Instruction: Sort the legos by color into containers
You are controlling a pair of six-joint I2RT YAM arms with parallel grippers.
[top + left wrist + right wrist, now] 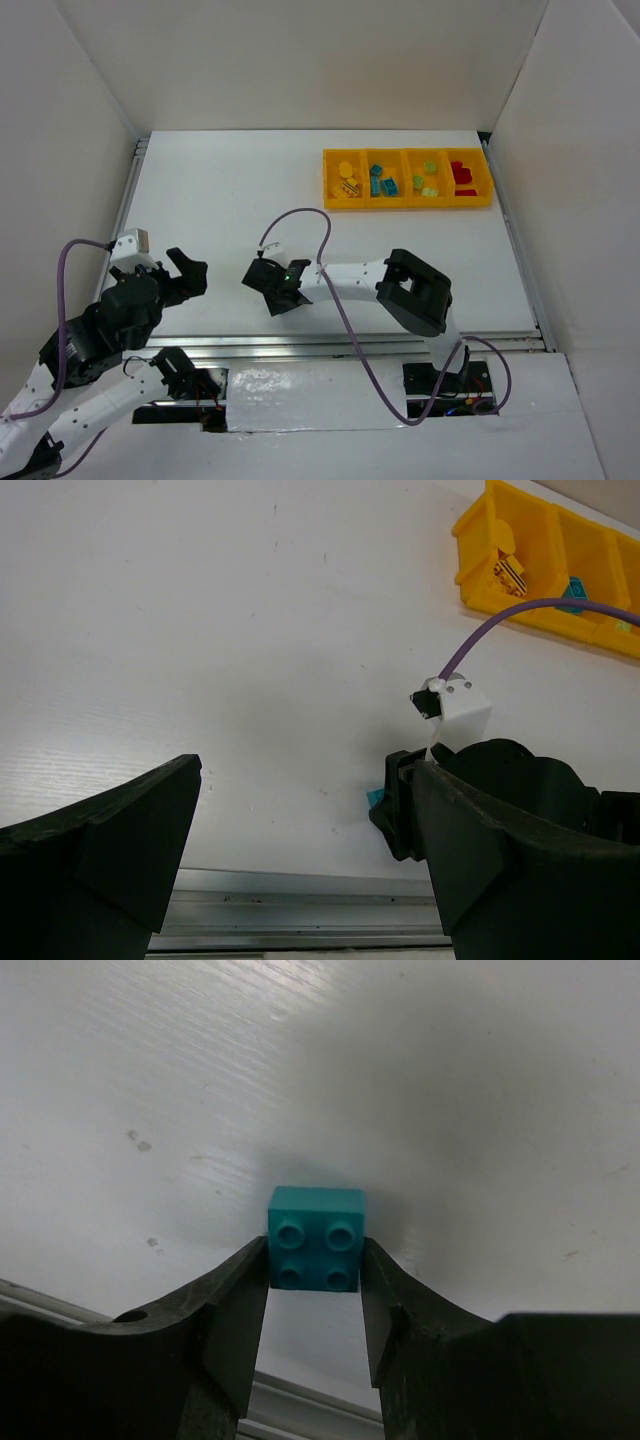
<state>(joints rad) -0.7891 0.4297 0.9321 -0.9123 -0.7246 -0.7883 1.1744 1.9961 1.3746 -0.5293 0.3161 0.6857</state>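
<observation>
Four compartments make up the yellow tray (pixel 400 205) at the table's far right: yellow bricks (pixel 346 178) in the leftmost, then blue bricks (pixel 381 183), green bricks (pixel 428 180) and red bricks (pixel 462 174). From above, the right gripper (pixel 278 290) hides what it grips. Its wrist view shows the fingers (pixel 235 1310) pressed on both sides of a teal brick (pixel 316 1235), which sits on the table (pixel 220 200) near the front edge. The left gripper (pixel 185 272) stands wide, holding nothing — its camera catches only a sliver of that brick.
</observation>
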